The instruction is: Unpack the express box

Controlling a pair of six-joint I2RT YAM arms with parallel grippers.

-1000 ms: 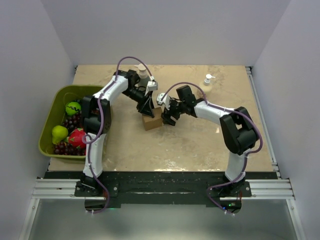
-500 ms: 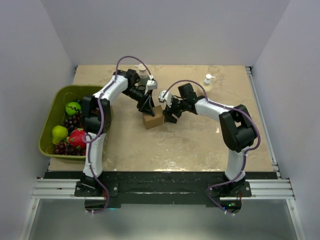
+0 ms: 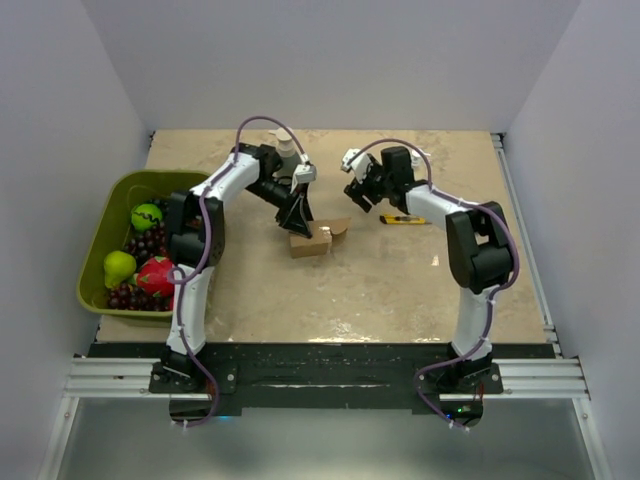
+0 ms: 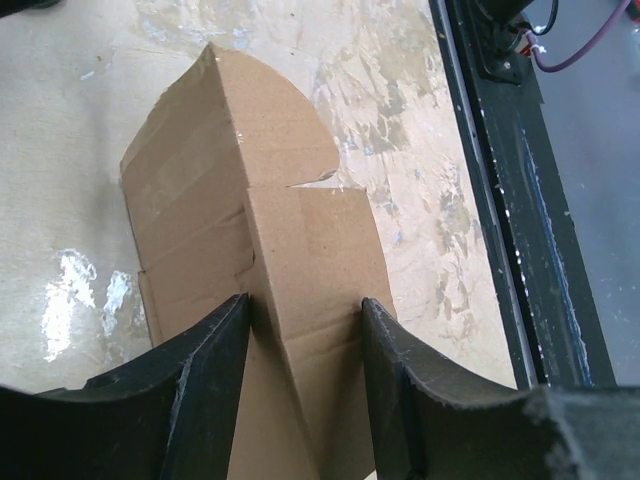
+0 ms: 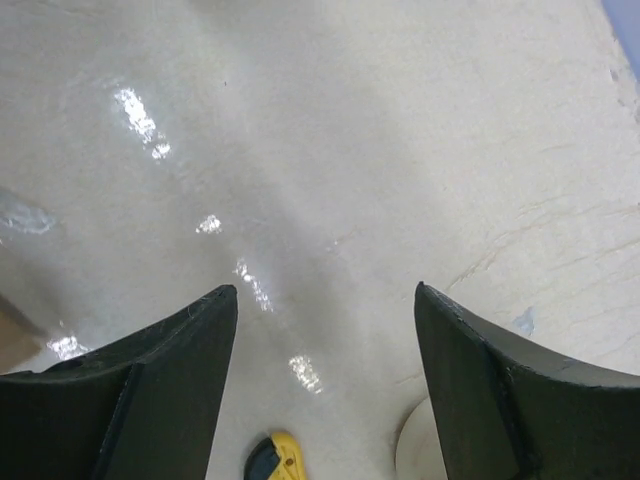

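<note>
Now the right gripper (image 3: 362, 192) sits away from the express box (image 3: 308, 243), in the upper middle, jaws wide apart and holding nothing; the left gripper (image 3: 297, 220) squeezes the box's body in the frame's middle

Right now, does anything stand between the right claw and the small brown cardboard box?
Nothing visible does. The right claw, open and empty, hangs to the right of the small brown cardboard box, with a free gap between them. The left claw grips the box on its far-left side.

Spread right pincer (image 5: 322, 292) over table (image 5: 400, 150); yellow-black tool (image 5: 272, 458) near.
</note>
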